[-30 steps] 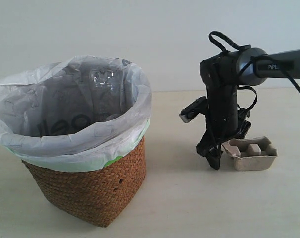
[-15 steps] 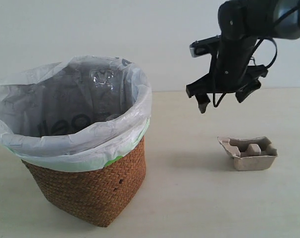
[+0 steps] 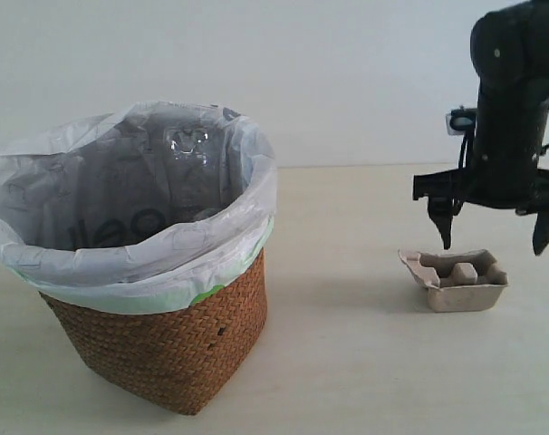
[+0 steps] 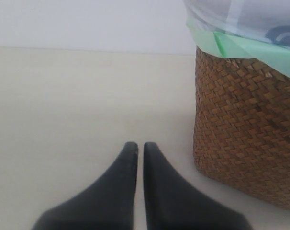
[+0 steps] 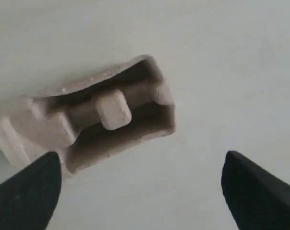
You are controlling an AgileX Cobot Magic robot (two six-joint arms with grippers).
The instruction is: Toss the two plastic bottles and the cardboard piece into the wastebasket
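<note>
The wastebasket (image 3: 166, 335) is brown wicker with a white bag (image 3: 130, 263) folded over its rim, and stands at the left. Something clear, like a plastic bottle's end (image 3: 188, 143), shows inside against the far liner; the rest of the inside is hidden. The tan cardboard piece (image 3: 457, 283) lies on the table at the right, hollow side up. My right gripper (image 3: 492, 237) hangs open just above it, one finger on each side, holding nothing. The right wrist view shows the cardboard piece (image 5: 102, 120) beyond that open gripper (image 5: 140, 155). My left gripper (image 4: 140, 146) is shut and empty, held well above the table beside the wastebasket (image 4: 245, 134).
A pale tabletop (image 3: 347, 362) runs between the wastebasket and the cardboard piece, with a plain light wall (image 3: 329, 63) behind. The left arm is out of the exterior view.
My right gripper rose from low beside the cardboard piece's left, swung up and to the right, and has come down over the piece with its fingers wide apart. The cardboard has not moved.
</note>
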